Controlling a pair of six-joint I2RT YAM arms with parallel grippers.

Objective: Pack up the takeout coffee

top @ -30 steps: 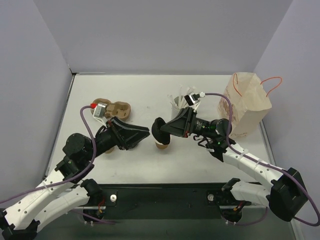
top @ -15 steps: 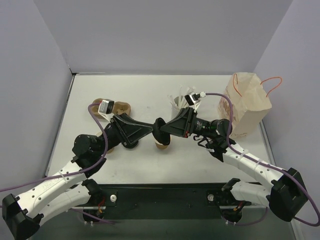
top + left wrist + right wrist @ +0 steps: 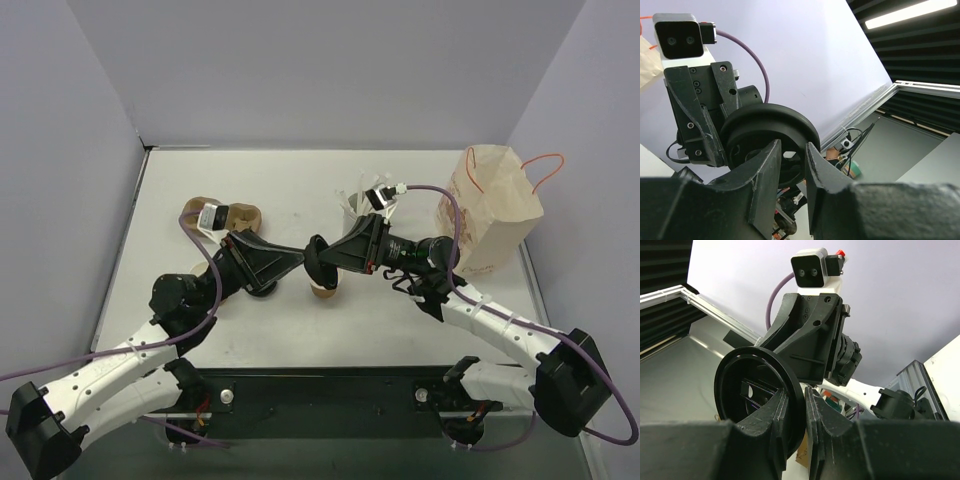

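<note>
Currently the right pincer (image 3: 797, 395) pinches the black lid (image 3: 740, 375) by its rim, holding it on edge above the tabletop (image 3: 280, 180). The left pincer (image 3: 792, 150) straddles the opposite rim with its jaws narrow; can't tell if they actually bite. The coffee cup (image 3: 325, 289) stands upright near the tabletop centre, just under the lid, top hidden. The bag (image 3: 495, 205) stands at the far right corner, well apart from the cup.

The left claw (image 3: 303, 262) has reached the black lid (image 3: 317, 254) and narrowed around its rim
</note>
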